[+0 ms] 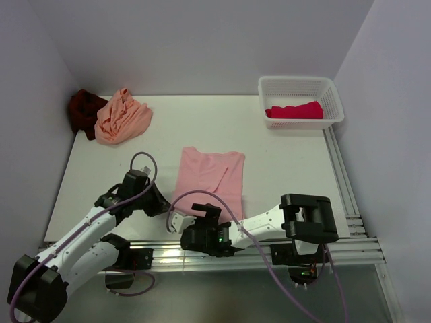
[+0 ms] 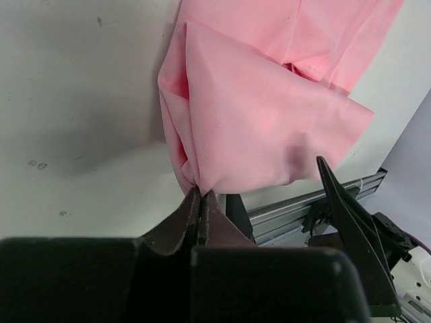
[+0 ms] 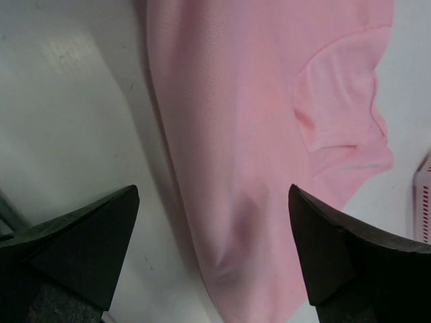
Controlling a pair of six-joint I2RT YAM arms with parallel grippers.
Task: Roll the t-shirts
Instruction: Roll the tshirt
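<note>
A: Step in hand?
B: Start of the roll, as judged. The light pink t-shirt (image 1: 210,176) is laid flat mid-tabletop (image 1: 289,168), seemingly folded lengthwise, with the near hem toward the arm bases.
A: Left side?
B: The near-left hem corner is pinched by the left end effector (image 2: 200,195). The fingers are pressed together on the cloth, which is drawn up into folds at the pinch.
A: Right?
B: The right end effector (image 3: 213,192) is spread wide over the near hem. Nothing is gripped.
A: Next move?
B: A second grip on the hem is called for, to the right of the pinch. The hem is then to be turned over and rolled away from the bases. Even tension is needed or the roll gets skewed.
A: Others?
B: The peach-orange t-shirt (image 1: 121,116) and dark maroon t-shirt (image 1: 84,111) are heaped far left. The crimson-pink t-shirt (image 1: 294,110) is placed in the basket (image 1: 296,79).
</note>
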